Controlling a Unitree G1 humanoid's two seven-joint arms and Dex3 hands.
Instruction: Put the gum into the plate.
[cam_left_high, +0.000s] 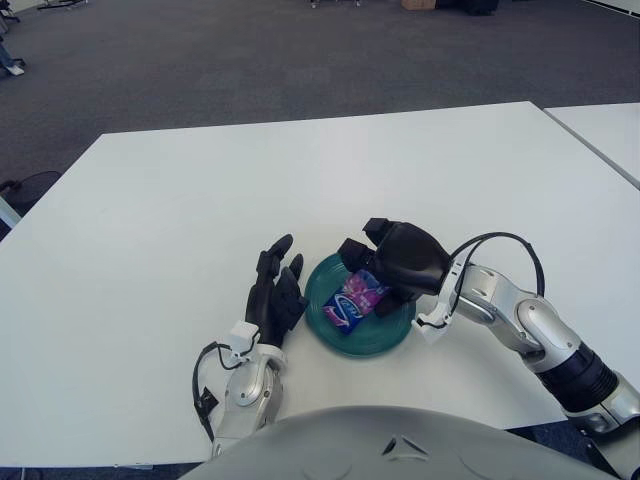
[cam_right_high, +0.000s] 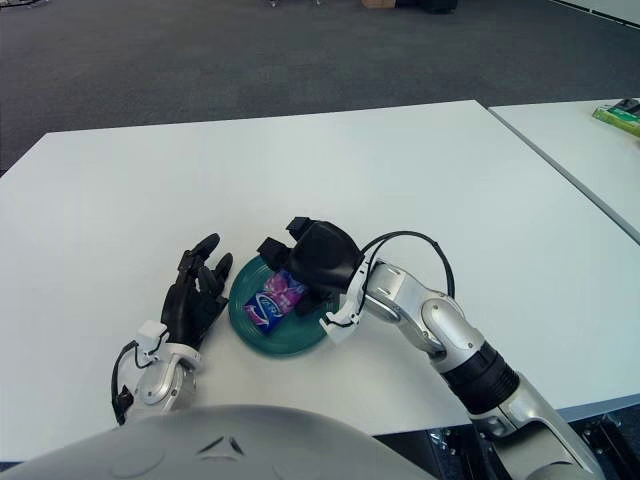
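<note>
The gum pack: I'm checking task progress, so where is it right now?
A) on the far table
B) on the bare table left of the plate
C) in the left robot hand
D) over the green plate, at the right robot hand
D: the gum pack sits over the green plate at the right robot hand; the left robot hand is open beside the plate.

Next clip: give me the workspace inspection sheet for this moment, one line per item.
Surface: white table, second white table to the right.
Job's things: gum pack over the green plate, its lower end in the plate.
Clutter: green item on the second table.
Hands: right hand above the plate, fingers around the gum's upper end; left hand beside the plate's left edge, fingers extended.
Cables: black cable loops at right wrist and left wrist.
Surroundings: dark carpet.
</note>
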